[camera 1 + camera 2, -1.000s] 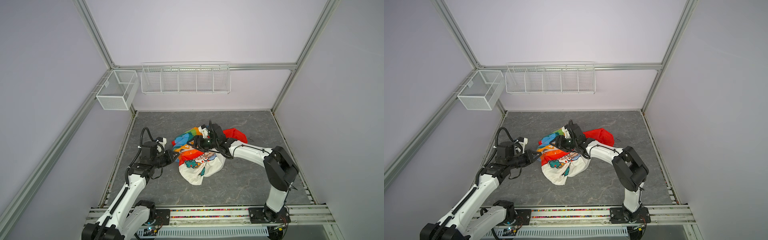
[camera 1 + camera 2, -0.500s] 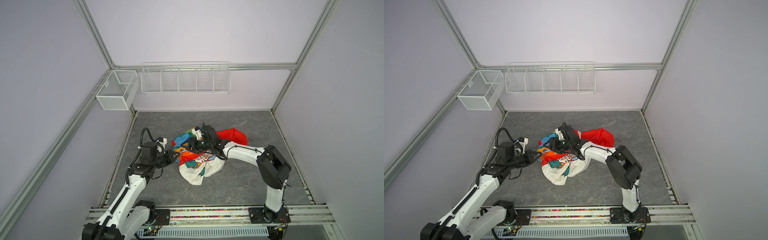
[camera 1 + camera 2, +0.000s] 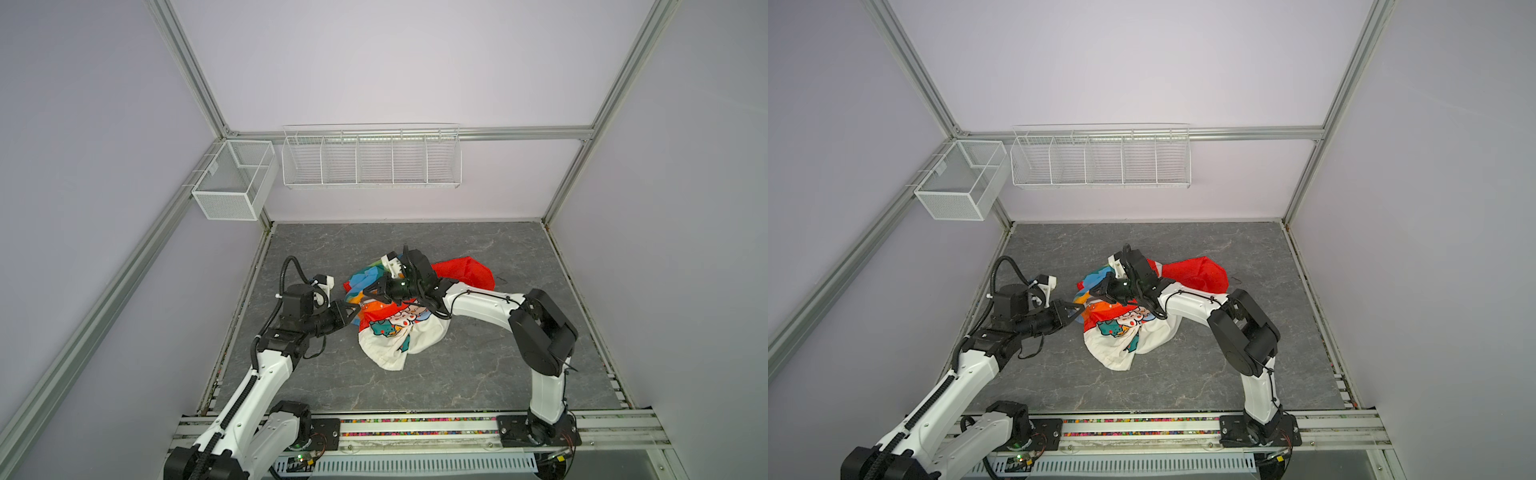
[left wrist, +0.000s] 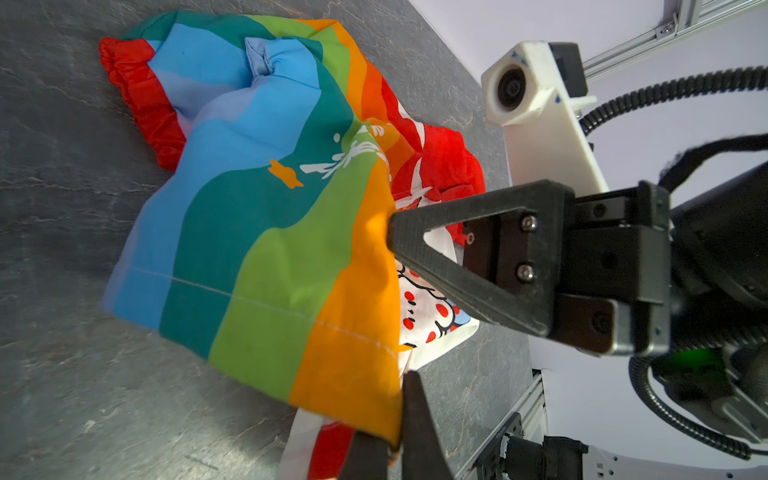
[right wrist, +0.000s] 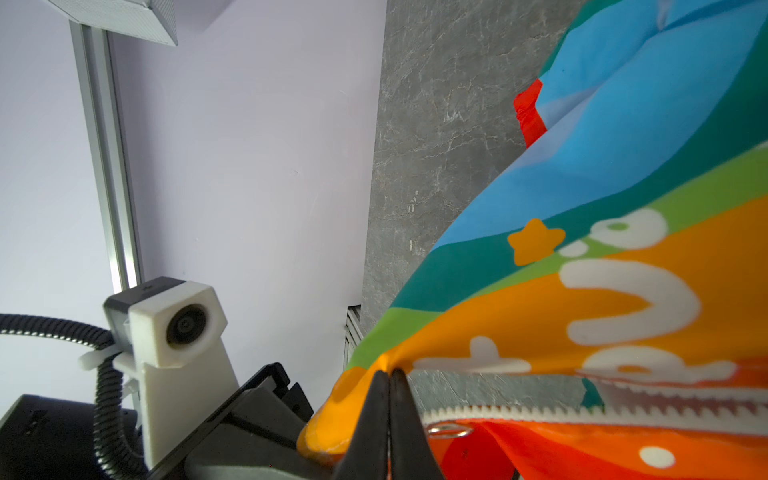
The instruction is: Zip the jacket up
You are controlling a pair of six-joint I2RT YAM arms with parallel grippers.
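Observation:
The jacket lies crumpled mid-table, rainbow half to the left, white cartoon half in front, red hood behind. My left gripper is shut on the jacket's orange lower edge. My right gripper reaches across the jacket and is shut on orange fabric close beside the left one. The white zipper teeth and a metal pull ring run just beside its closed fingers.
A white wire shelf hangs on the back wall and a mesh bin on the left wall. The arms' base rail runs along the front edge. Grey marbled tabletop surrounds the jacket.
My right gripper moved left over the jacket toward the left gripper and closed from open onto the orange fabric. The left arm kept its hold and stayed put.

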